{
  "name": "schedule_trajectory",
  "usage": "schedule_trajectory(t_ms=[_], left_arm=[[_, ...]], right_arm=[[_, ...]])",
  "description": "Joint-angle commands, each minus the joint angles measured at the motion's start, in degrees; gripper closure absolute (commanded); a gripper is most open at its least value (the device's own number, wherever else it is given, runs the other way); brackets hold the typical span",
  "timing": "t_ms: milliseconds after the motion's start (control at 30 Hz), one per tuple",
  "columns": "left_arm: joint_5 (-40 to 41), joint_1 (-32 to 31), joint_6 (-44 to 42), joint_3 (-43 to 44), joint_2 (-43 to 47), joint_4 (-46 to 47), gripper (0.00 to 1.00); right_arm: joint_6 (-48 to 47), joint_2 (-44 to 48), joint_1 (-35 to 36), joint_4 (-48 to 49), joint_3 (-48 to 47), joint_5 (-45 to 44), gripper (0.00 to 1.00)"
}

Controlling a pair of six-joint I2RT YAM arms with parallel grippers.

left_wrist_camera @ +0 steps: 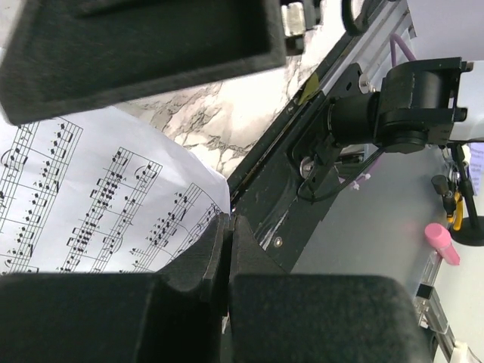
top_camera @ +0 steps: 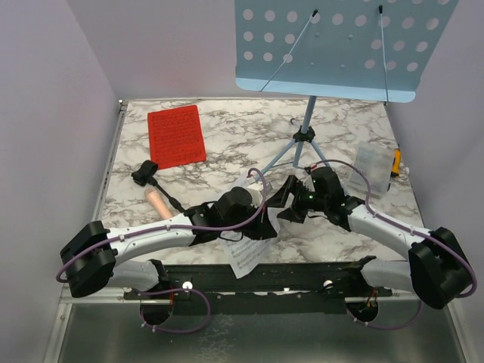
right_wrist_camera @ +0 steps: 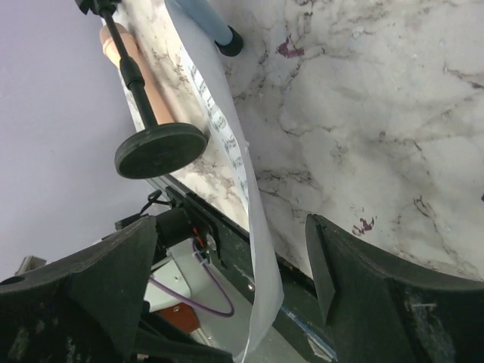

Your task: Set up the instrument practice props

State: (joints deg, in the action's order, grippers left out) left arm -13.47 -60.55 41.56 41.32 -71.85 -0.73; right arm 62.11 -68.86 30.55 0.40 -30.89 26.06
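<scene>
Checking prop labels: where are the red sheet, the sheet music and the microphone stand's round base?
red sheet (top_camera: 176,137): top external view, its centre.
white sheet music (left_wrist_camera: 91,189): left wrist view, printed staves.
microphone stand's round base (right_wrist_camera: 161,151): right wrist view, disc's middle.

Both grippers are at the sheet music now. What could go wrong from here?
1. The left gripper pinches the sheet music by one edge; the limp page may crease or slip when the open right gripper closes on it.
2. The tripod legs of the music stand are close beside the right gripper; a bump might tip it.
</scene>
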Motion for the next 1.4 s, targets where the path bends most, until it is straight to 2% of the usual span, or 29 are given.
schedule_trajectory(t_ms=[0,133,233,367,600,667,733,767,833,933,1033,1133,1267,1367], left_arm=[[1.8,-0.7,0.1,-1.4,-0.5,2.7,1.0],[1.2,-1.3,0.0,-1.3,-2.1,2.7,1.0],[1.2,-2.1,-0.2,-0.8,-3.1,2.8,1.0],[1.4,-2.9,-0.6,-0.6,-3.7,2.7,1.0],[2.0,-3.6,-0.4,-0.4,-3.4,2.7,1.0],[1.9,-3.8,-0.4,-0.4,-3.1,2.7,1.0],[2.0,-3.9,-0.4,-0.4,-2.7,2.6,0.98],[2.2,-3.9,-0.3,-0.4,-2.5,2.5,0.93],[2.3,-3.9,-0.2,0.1,-2.0,1.9,0.74],[2.6,-3.9,-1.8,1.1,0.4,0.8,0.47],[5.9,-3.7,-3.7,2.9,5.0,-3.6,0.27],[12.1,-3.4,-6.2,6.2,9.9,-10.2,0.2],[28.6,-3.0,-5.0,11.5,16.0,-19.5,0.14],[36.4,-2.8,-4.6,13.8,21.0,-22.7,0.13]], right_arm=[[-8.7,-4.1,0.4,-2.9,-4.6,-0.1,0.21],[-16.0,-8.7,2.1,-9.4,-10.6,0.7,0.23],[-18.6,-10.4,4.0,-9.5,-12.2,2.1,0.24],[-17.8,-12.4,4.7,-6.6,-11.0,5.3,0.45],[-17.5,-14.4,7.7,-5.1,-11.4,4.4,0.49],[-17.6,-14.1,7.9,-4.7,-11.2,3.6,0.55],[-17.4,-13.7,7.8,-3.8,-10.8,2.8,0.68],[-17.1,-13.4,7.9,-3.5,-10.5,2.2,0.79],[-16.4,-12.5,8.0,-2.0,-9.7,1.6,0.9],[-17.0,-10.6,8.0,-1.2,-9.1,-0.2,0.98],[-20.4,-7.3,7.9,-5.8,-10.3,-4.1,1.0],[-26.2,-3.0,7.9,-10.3,-11.0,-9.3,1.0],[-38.3,2.7,7.9,-19.2,-15.2,-15.4,1.0],[-45.7,7.0,7.9,-22.5,-18.4,-15.2,1.0]])
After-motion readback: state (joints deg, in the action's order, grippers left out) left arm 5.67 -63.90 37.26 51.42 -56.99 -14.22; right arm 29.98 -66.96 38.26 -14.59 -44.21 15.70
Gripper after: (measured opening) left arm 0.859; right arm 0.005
